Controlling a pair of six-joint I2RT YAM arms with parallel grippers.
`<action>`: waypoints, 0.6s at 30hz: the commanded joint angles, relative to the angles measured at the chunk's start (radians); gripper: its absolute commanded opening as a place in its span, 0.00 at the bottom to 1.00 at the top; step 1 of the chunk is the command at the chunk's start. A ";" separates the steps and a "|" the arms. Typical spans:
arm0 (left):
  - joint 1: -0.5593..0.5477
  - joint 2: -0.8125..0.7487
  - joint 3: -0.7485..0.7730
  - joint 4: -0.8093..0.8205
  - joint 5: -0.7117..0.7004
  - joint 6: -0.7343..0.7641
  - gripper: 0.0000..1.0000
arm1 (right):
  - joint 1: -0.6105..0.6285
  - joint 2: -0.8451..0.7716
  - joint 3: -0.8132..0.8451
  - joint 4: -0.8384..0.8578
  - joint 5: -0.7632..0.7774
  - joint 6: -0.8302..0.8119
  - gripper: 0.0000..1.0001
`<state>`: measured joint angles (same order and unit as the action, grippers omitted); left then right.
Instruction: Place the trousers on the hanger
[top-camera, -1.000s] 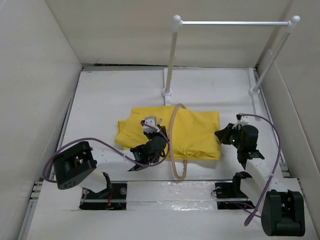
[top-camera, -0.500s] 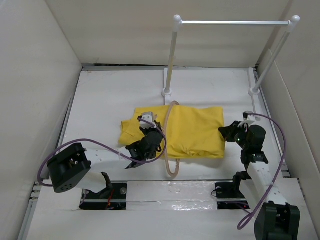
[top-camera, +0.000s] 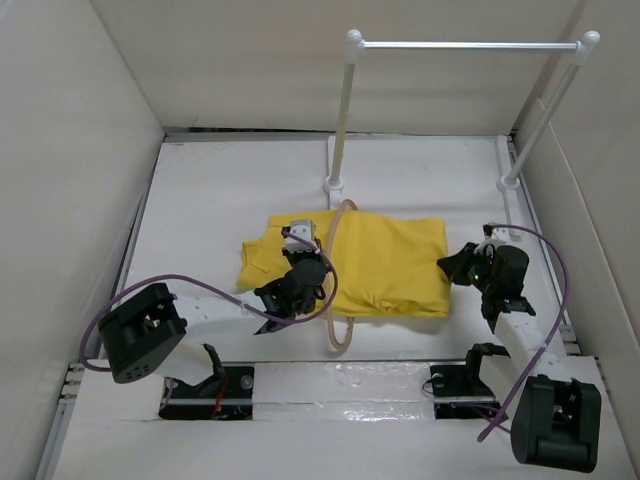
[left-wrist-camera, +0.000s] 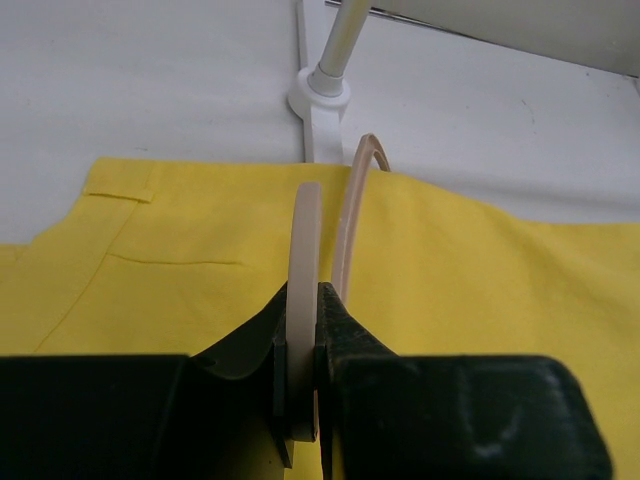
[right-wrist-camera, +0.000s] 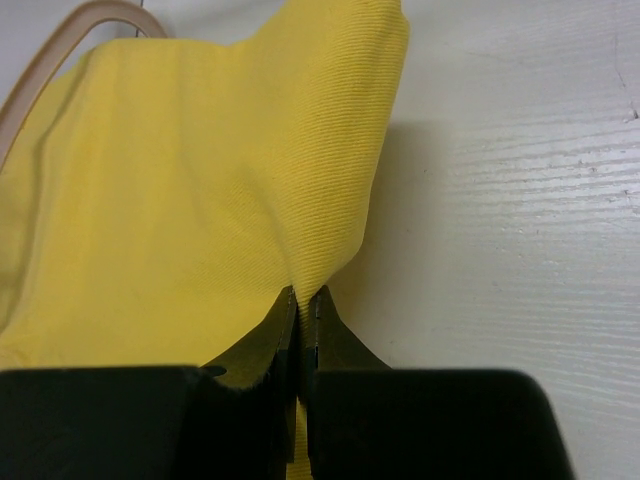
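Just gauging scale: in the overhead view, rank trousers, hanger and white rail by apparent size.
1. trousers and white rail: similar span; rail's top nearer the camera, so unranked.
2. hanger: smallest, partly under cloth.

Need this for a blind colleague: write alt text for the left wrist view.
The left claw is shut on the thin beige hanger, seen edge-on. Yellow trousers run through it, their right end held up off the white table, with a white rail post's base behind.

Overhead view looks down; both wrist views (close) share the trousers (top-camera: 390, 262).
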<state>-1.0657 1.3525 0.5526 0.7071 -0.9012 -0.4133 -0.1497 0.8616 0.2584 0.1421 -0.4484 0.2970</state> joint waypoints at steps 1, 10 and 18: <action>0.024 0.043 0.049 0.025 -0.110 0.110 0.00 | -0.019 0.011 0.030 0.090 0.054 -0.030 0.00; 0.009 -0.061 0.110 -0.069 -0.024 0.124 0.00 | -0.031 0.030 0.041 0.111 0.022 -0.033 0.06; -0.023 -0.141 0.191 -0.166 0.047 0.053 0.00 | 0.136 -0.122 0.172 -0.062 0.028 -0.050 0.78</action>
<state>-1.0927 1.2690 0.6853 0.5491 -0.8528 -0.3489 -0.0868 0.8177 0.3172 0.1047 -0.4416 0.2691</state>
